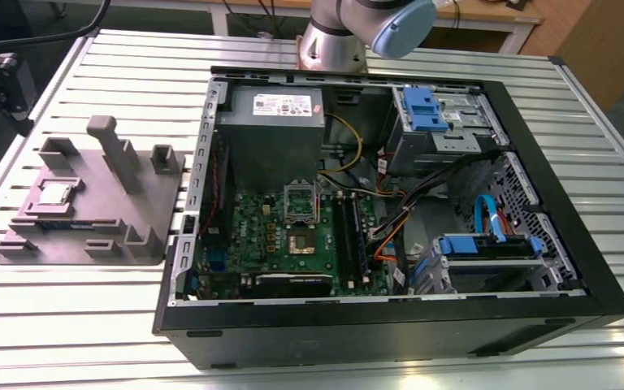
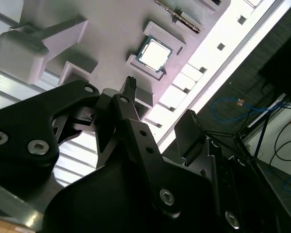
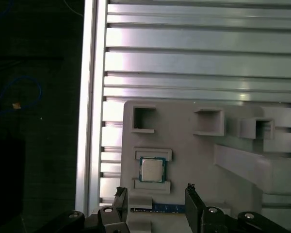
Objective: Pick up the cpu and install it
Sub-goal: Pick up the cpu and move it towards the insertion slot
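The cpu (image 1: 54, 193) is a small square chip with a shiny metal top. It lies flat in a recess of the grey holder block (image 1: 127, 215) on the table, at the exterior view's left. In the first wrist view the cpu (image 3: 152, 170) sits between two low ledges of the block, and my gripper (image 3: 155, 194) hovers above and just short of it. Its black fingertips (image 3: 120, 193) stand wide apart, open, with nothing between them. The second wrist view shows the cpu (image 2: 155, 52) beyond the gripper (image 2: 160, 102).
An open black computer case (image 1: 399, 317) lies to the exterior view's right of the block, its green motherboard (image 1: 290, 236) showing a socket with its frame raised. A narrow memory strip (image 3: 157, 208) lies beside the cpu. Upright posts (image 1: 104, 134) rise from the block. The slatted table's edge (image 3: 89, 97) is close.
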You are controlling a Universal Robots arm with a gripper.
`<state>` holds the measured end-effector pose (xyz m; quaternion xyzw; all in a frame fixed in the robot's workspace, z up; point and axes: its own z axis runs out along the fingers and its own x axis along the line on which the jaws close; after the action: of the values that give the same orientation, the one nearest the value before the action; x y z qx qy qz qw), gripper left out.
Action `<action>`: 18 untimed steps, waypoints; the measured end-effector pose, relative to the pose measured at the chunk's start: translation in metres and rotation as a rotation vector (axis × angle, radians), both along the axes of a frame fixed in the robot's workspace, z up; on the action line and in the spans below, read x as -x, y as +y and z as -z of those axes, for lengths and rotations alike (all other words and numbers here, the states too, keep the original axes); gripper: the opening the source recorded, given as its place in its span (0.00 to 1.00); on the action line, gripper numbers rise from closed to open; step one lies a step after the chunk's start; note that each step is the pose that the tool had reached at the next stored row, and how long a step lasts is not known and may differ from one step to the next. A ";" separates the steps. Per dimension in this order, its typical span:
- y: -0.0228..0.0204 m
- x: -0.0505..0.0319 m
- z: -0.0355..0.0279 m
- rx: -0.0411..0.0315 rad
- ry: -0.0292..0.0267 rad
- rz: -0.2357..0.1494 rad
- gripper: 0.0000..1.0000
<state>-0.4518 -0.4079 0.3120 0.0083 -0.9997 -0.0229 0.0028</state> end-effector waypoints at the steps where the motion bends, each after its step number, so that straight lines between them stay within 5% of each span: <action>1: 0.0000 0.0000 0.0007 0.0000 0.0001 0.000 0.59; 18: 0.0000 0.0004 0.0046 -0.0001 -0.0001 -0.001 0.59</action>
<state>-0.4522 -0.4079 0.3073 0.0086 -0.9997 -0.0230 0.0027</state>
